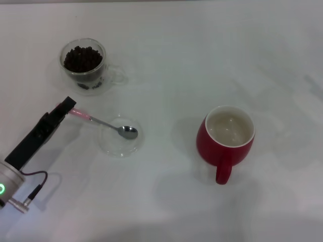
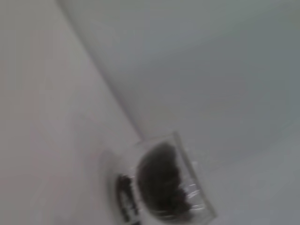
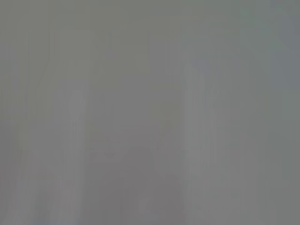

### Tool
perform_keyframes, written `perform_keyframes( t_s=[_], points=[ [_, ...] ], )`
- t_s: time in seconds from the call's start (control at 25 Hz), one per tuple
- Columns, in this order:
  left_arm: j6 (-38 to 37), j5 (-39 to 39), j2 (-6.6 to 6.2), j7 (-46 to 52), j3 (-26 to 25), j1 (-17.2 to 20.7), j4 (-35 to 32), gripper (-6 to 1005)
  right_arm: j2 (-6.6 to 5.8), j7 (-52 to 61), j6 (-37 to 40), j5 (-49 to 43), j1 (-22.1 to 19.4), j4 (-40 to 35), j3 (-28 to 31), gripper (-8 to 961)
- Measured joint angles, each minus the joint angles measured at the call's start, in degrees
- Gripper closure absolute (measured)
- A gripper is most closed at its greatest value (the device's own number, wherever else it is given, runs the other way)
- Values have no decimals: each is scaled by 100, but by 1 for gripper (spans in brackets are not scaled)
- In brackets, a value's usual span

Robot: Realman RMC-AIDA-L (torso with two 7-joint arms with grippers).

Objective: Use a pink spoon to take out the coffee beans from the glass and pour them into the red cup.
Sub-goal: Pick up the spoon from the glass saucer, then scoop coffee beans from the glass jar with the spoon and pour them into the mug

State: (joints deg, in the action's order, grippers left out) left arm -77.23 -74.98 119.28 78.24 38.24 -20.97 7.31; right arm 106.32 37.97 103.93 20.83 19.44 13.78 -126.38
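Note:
The glass (image 1: 84, 68) stands at the back left with a heap of coffee beans (image 1: 82, 58) inside; the left wrist view shows the glass (image 2: 194, 197) and the beans (image 2: 159, 180) too. The pink spoon (image 1: 101, 122) lies slanted, its metal bowl resting in a shallow clear dish (image 1: 112, 143). My left gripper (image 1: 68, 107) is shut on the spoon's pink handle end, in front of the glass. The red cup (image 1: 212, 148) stands at the right with its handle toward me, and its white inside holds nothing. My right gripper is out of view.
All the objects stand on a plain white table (image 1: 166, 60). The dish is between the glass and the cup, nearer the glass. The right wrist view is blank grey.

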Motion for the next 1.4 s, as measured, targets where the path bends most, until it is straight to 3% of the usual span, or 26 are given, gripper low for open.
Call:
perform_keyframes(
  t_s=[0.4,0.64,0.84,1.0,1.16,1.4],
  points=[
    [-890,-20,-49,430,202,431,-945,873,100,0,170,44,1,25,-7,146],
    [-1395,-8,-125,1307,197,919,-2594,873,155,0,411,45,1,35,-50,147],
    [-1601,-42,-422,1916,181,999,-3624,874,204,1,577,21,8,38,-69,147],
    [-1412,-65,-748,2214,182,769,-3708,874,262,4,736,12,6,16,-71,147],
    [-761,-369,-1028,2450,190,361,-3722,874,358,-2,927,12,-2,21,-71,148],
    [-94,-1115,-1197,2807,207,-379,-3728,873,463,3,1205,8,-2,36,-81,148]
  ],
)
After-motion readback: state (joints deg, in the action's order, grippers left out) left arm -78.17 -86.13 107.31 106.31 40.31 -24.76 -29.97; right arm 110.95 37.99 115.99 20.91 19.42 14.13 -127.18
